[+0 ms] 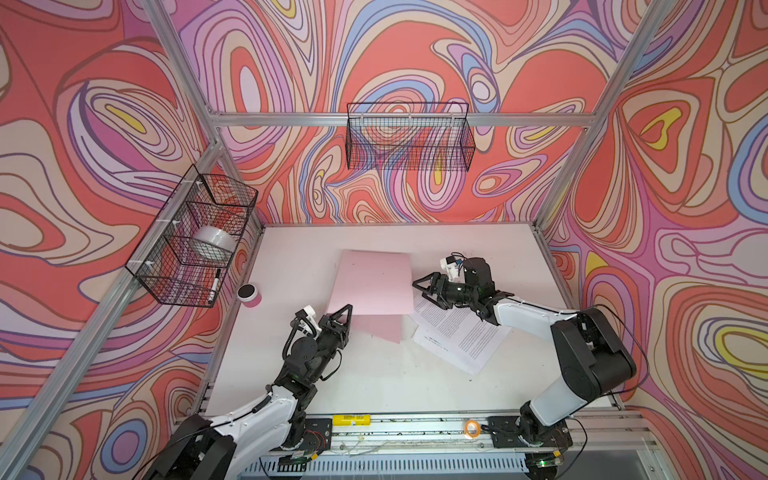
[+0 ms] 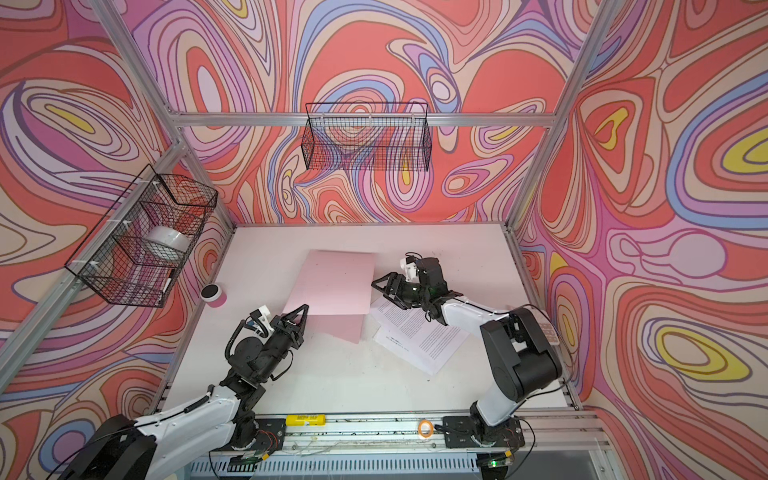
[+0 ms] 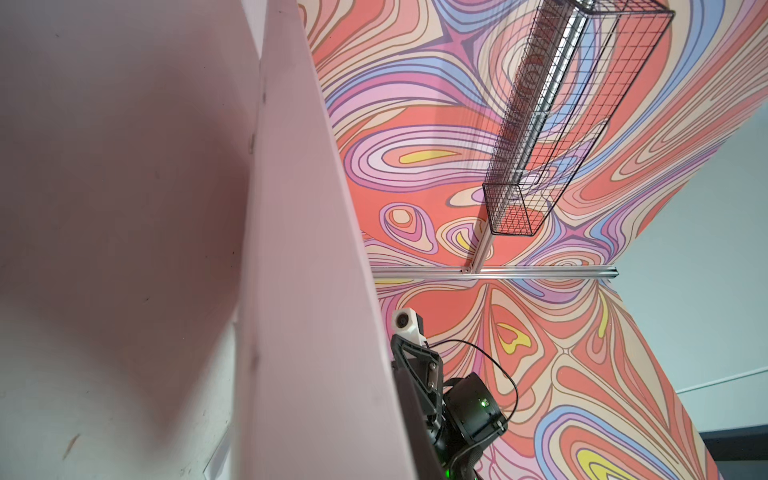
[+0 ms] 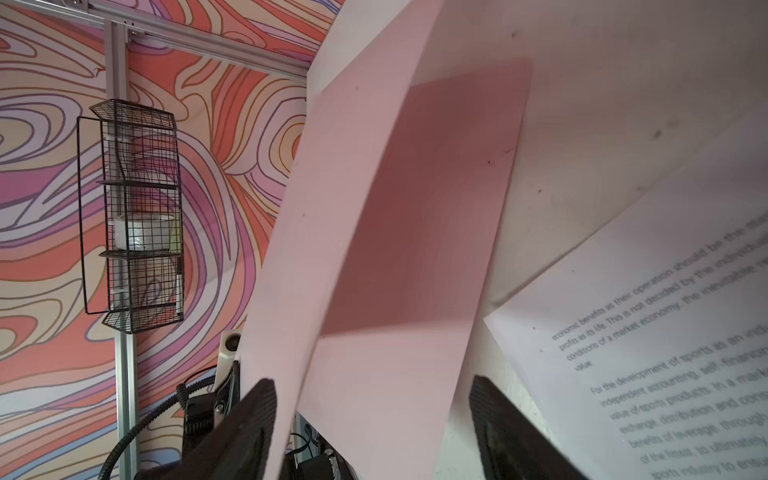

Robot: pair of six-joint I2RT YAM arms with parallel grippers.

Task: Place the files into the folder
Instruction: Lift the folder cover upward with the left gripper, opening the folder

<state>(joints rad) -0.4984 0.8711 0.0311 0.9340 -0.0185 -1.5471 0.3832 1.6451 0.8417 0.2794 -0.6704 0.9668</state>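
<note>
Left gripper [image 1: 347,309] is clamped on the near corner of the one flat, matte pale pink folder [image 1: 374,278], holding its cover raised. Beside the folder, at least two white, densely printed paper files [image 1: 457,332] overlap. Right gripper [image 1: 417,289] stands spread at the folder's opposite edge.

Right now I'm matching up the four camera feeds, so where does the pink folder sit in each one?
Top view: folder mid-table, cover lifted.
Top view: same spot, mid-table.
Left wrist: its raised cover close up, against the patterned wall.
Right wrist: opened, cover tilted up, beside the printed sheet; folder.
Shared landmark: long wire basket on the back wall, in both top views and left wrist; not in right wrist.
</note>
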